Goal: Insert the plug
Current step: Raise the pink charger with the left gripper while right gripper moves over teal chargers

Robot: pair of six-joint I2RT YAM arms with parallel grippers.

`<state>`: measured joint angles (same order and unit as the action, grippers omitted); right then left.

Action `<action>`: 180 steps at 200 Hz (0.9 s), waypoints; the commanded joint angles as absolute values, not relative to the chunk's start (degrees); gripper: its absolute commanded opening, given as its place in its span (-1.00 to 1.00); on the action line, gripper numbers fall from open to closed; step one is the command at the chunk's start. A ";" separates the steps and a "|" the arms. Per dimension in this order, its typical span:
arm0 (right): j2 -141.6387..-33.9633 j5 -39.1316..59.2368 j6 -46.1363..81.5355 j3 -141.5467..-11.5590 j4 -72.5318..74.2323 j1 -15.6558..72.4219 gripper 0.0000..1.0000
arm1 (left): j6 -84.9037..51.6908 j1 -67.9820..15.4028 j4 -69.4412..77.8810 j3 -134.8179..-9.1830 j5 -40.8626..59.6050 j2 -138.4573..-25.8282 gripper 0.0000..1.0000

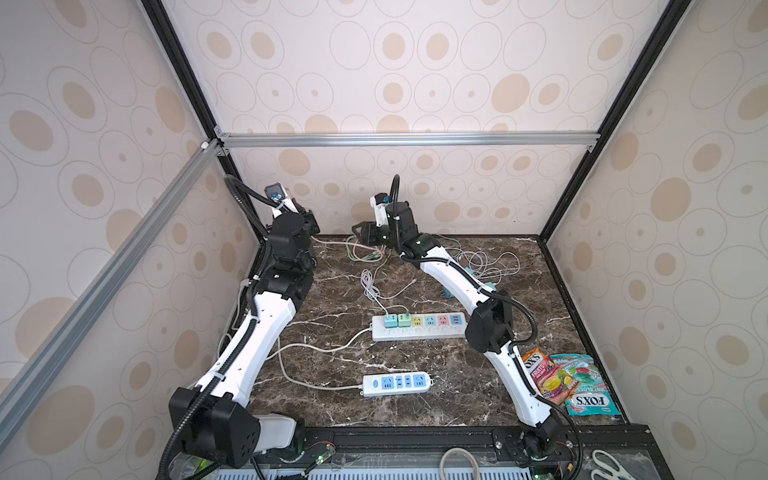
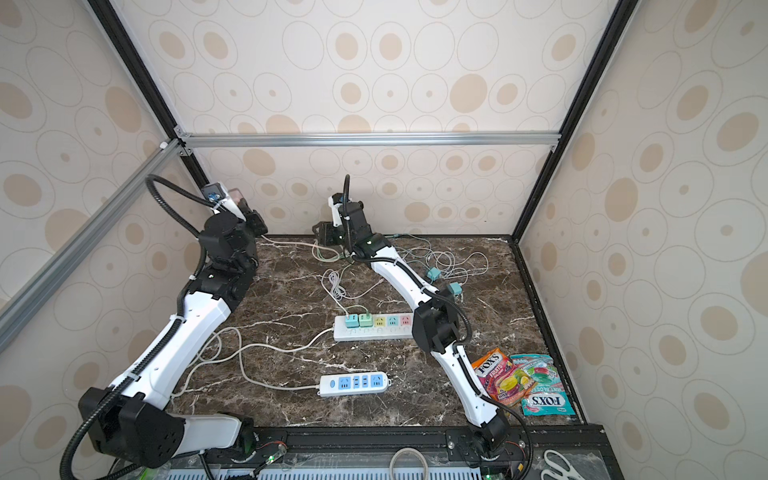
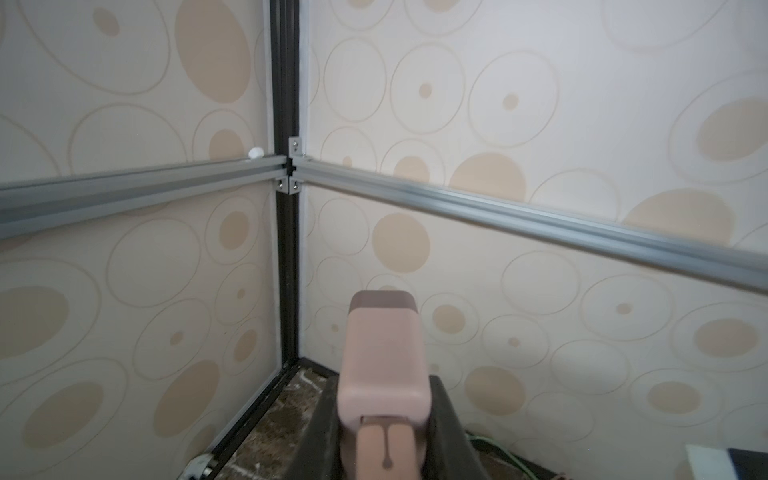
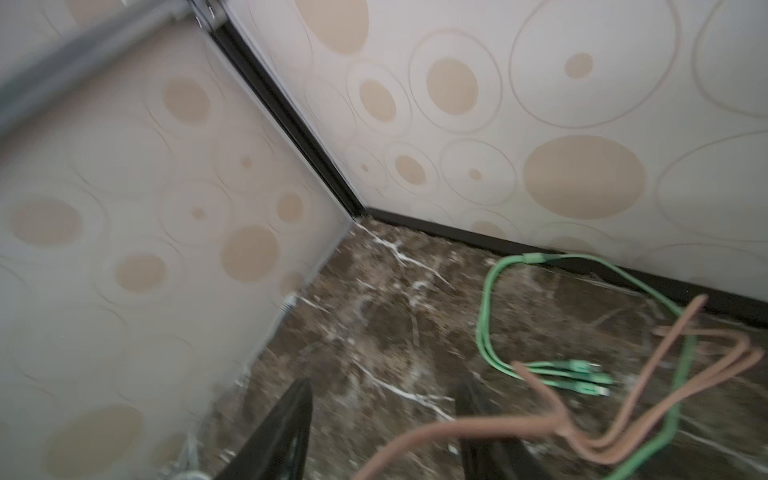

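Observation:
My left gripper (image 3: 384, 415) is shut on a pink plug (image 3: 384, 357), which sticks out past its dark fingers (image 3: 320, 419) toward the back left corner. In a top view the plug (image 2: 235, 194) shows raised above the table. The plug's pink cable (image 4: 582, 436) runs down and drapes in front of my right gripper (image 4: 384, 411), whose jaws stand open with nothing between them, low over the marble near the back wall. The white power strip (image 1: 417, 326) with coloured sockets lies mid-table, with a teal plug (image 1: 390, 321) and a green plug (image 1: 404, 320) in it.
A second white strip with blue sockets (image 1: 397, 383) lies nearer the front. A green cable (image 4: 498, 282) coils by the back wall. Two loose teal plugs (image 2: 434, 273) and white cables lie at the back right. Candy bags (image 1: 569, 382) sit front right, scissors (image 1: 611, 465) beyond the edge.

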<state>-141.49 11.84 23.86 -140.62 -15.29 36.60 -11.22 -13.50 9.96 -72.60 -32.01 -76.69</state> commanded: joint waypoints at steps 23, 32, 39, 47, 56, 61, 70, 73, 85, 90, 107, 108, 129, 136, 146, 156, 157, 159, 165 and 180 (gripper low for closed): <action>-127.24 13.92 14.61 -123.21 -24.75 31.47 0.77 | -8.72 -13.54 7.13 -71.66 -37.23 -79.48 -1.00; -123.85 12.88 12.47 -119.11 -25.47 30.89 0.85 | -8.88 -13.54 5.87 -72.51 -35.30 -80.47 -1.00; -121.25 10.84 10.89 -115.82 -25.54 30.68 0.90 | -8.90 -13.54 4.78 -73.21 -33.30 -81.31 -1.00; -118.31 8.25 9.06 -112.02 -25.20 30.50 1.00 | -8.90 -13.62 3.70 -73.85 -30.66 -82.17 -1.00; -115.31 5.90 7.27 -108.15 -24.70 30.44 0.99 | -8.75 -13.66 3.03 -74.16 -27.13 -82.97 -1.00; -113.29 4.51 6.45 -106.15 -24.44 30.41 0.99 | -8.58 -13.90 2.84 -74.26 -25.41 -83.29 -1.00; -110.32 2.44 5.60 -102.37 -23.61 30.32 1.00 | -8.44 -14.29 2.44 -74.46 -23.42 -83.94 -1.00; -109.25 1.63 5.28 -101.07 -23.28 30.30 0.99 | -8.33 -14.51 2.27 -74.52 -23.16 -84.14 -1.00; -105.29 -0.81 4.88 -95.98 -21.49 30.24 0.99 | -8.32 -15.25 1.16 -75.32 -23.24 -85.23 -1.00; -103.71 -1.74 4.88 -93.79 -20.56 30.26 0.99 | -8.41 -15.43 0.43 -75.74 -23.29 -85.72 -1.00; -98.55 -4.43 5.09 -86.59 -17.19 30.15 0.99 | -8.27 -15.93 -1.74 -77.49 -21.34 -87.36 -1.00; -98.27 -4.67 5.09 -86.10 -16.94 30.15 0.99 | -8.22 -15.96 -1.88 -77.60 -21.08 -87.45 -1.00; -93.06 -8.52 5.65 -78.40 -13.50 30.12 0.99 | -5.95 -17.17 -3.71 -79.72 -14.04 -89.30 -1.00; -91.67 -10.51 6.21 -76.45 -12.79 30.06 0.99 | -4.83 -17.84 -4.14 -80.42 -11.92 -89.91 -1.00; -89.78 -12.70 6.66 -74.06 -12.03 29.98 1.00 | -3.08 -19.04 -4.84 -81.55 -10.66 -90.87 -1.00; -87.93 -14.33 6.63 -71.62 -11.07 29.92 1.00 | -1.49 -20.34 -5.62 -82.73 -10.46 -91.91 -1.00; -87.74 -14.46 6.61 -71.41 -10.94 29.90 1.00 | -1.36 -20.50 -5.71 -82.85 -10.46 -92.05 -1.00; -87.41 -14.78 6.60 -70.92 -10.76 29.82 1.00 | -1.11 -20.48 -5.89 -83.11 -10.53 -92.27 -1.00; -86.39 -15.60 6.55 -69.54 -10.07 29.80 1.00 | -0.53 -21.33 -6.41 -83.83 -10.62 -92.89 -1.00; -83.75 -17.28 6.17 -66.11 -7.88 29.71 1.00 | 0.78 -22.46 -7.76 -85.46 -8.77 -94.34 -1.00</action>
<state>-88.79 -11.29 6.81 -70.00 -12.82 29.87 -3.97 -20.43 -5.19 -80.93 -13.10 -92.77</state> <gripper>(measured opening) 0.992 0.246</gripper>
